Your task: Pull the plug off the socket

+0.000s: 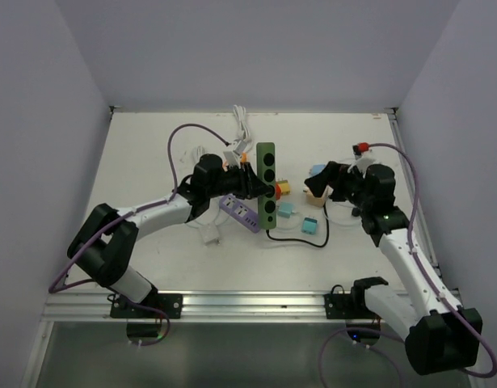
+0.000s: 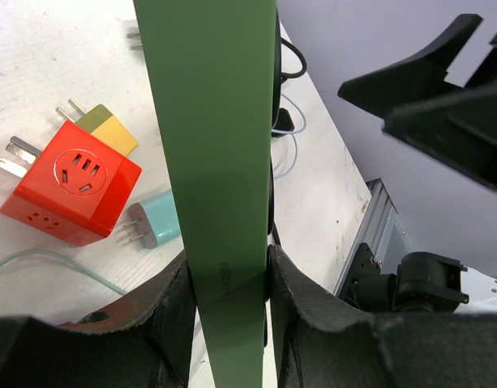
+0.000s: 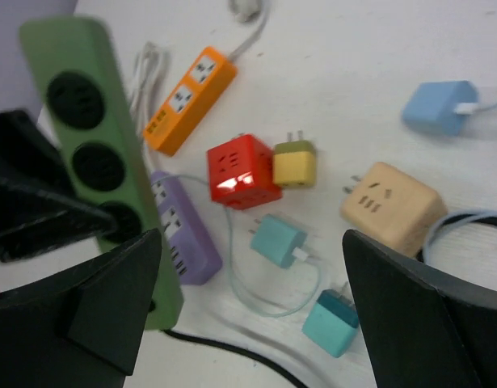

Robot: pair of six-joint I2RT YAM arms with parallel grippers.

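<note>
**A:** Where is the plug to be found?

**B:** The red cube plug [image 3: 242,171] is seen lying on the worktop [image 1: 143,162], just beside the green socket strip [image 1: 266,184]. Its prongs are bare, so it is judged to be out of the socket. The strip's round sockets look empty, as far as they are shown.

**A:** How are the end effectors set?

**B:** The left end effector [image 2: 228,283] is clamped on the strip. Whether the strip rests on the worktop cannot be told. The right end effector [image 3: 252,259] is spread wide above a beige adapter, and nothing is held in it.

**A:** What is called for now?

**B:** The strip should be kept steady or set down gently. The right arm should be moved left to grasp the green strip.

**A:** What lies in the way?

**B:** A yellow charger [image 3: 295,164] is touching the cube. A purple strip [image 3: 183,234] is partly hidden behind the green one. A teal charger [image 3: 278,240], a beige adapter [image 3: 392,206] and a black cable [image 1: 317,241] lie near, and any of them could be snagged.
</note>
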